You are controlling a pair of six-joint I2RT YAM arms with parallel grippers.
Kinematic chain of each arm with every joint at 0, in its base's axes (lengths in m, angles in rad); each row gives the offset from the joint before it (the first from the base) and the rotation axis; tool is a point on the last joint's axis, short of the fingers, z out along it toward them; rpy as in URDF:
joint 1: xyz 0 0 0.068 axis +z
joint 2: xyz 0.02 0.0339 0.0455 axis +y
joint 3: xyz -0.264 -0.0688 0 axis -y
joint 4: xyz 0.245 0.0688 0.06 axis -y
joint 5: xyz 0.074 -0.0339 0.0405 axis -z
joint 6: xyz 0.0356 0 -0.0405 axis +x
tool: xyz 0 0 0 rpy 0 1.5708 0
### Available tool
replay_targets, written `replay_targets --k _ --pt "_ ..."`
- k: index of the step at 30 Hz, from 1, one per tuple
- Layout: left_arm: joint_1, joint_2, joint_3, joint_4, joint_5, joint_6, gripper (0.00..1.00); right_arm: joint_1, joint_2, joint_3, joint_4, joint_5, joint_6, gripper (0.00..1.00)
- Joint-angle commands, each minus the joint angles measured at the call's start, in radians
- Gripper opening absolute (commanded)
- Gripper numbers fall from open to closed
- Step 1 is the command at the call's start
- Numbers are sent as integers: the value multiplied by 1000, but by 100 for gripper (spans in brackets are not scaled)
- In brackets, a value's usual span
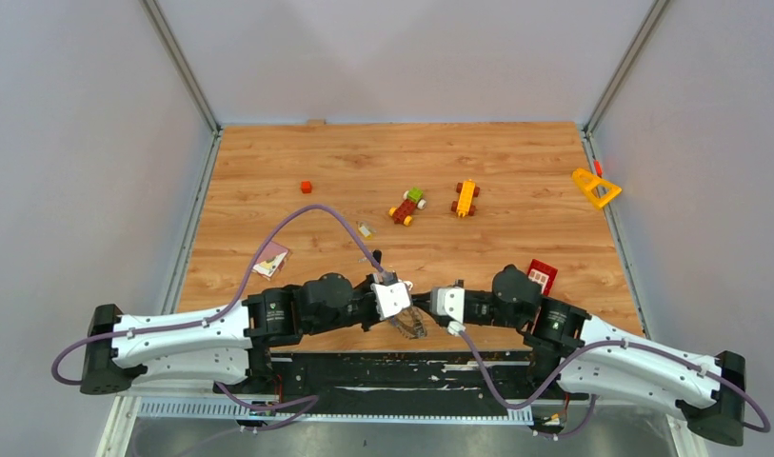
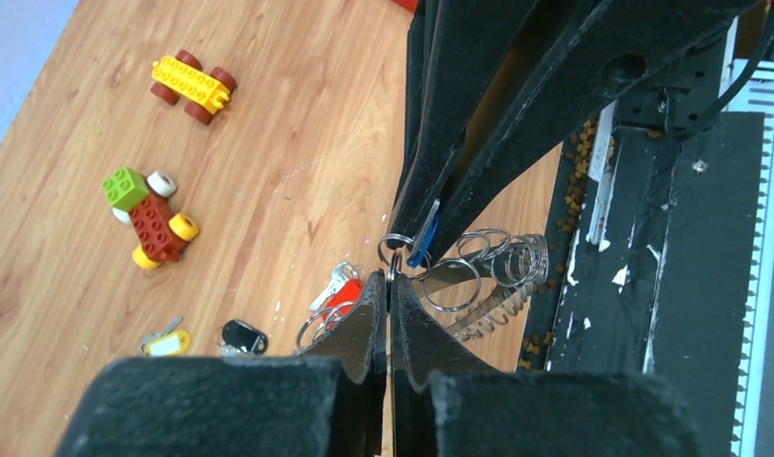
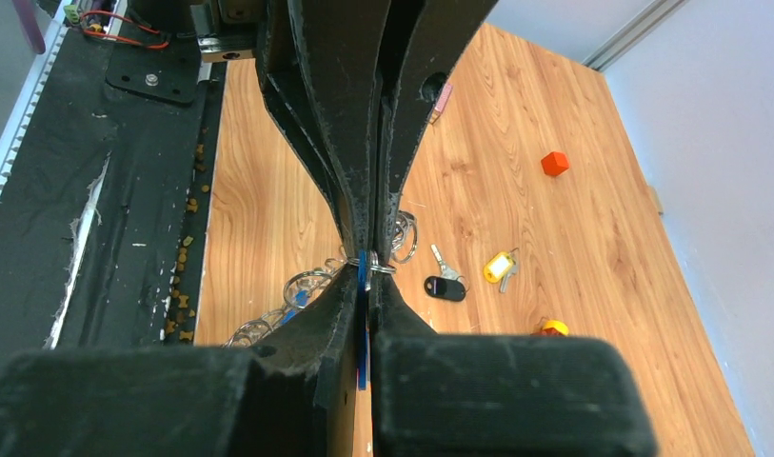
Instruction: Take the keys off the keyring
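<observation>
top overhead; wrist cameras face across keyring (image 2: 521, 262)

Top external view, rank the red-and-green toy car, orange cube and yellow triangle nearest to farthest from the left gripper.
1. Red-and-green toy car, straight beyond the left gripper.
2. Orange cube, far left.
3. Yellow triangle, far right edge.

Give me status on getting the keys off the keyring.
Done: a black-headed key and a yellow-tagged key lie apart on the table. In hand: right gripper pinches the blue key, left gripper pinches the keyring beside it. Left: freeing that blue key; a red key may remain attached.
</observation>
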Motion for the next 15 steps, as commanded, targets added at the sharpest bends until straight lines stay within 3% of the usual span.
replay_targets --k 1,12,15 --pt "2 28 48 -51 -32 45 0 4 14 57 69 -23 9 0" --pt "2 62 28 38 21 32 0 4 67 75 136 -61 27 0" --pt "2 36 -2 71 11 16 11 4 41 59 141 -45 28 0"
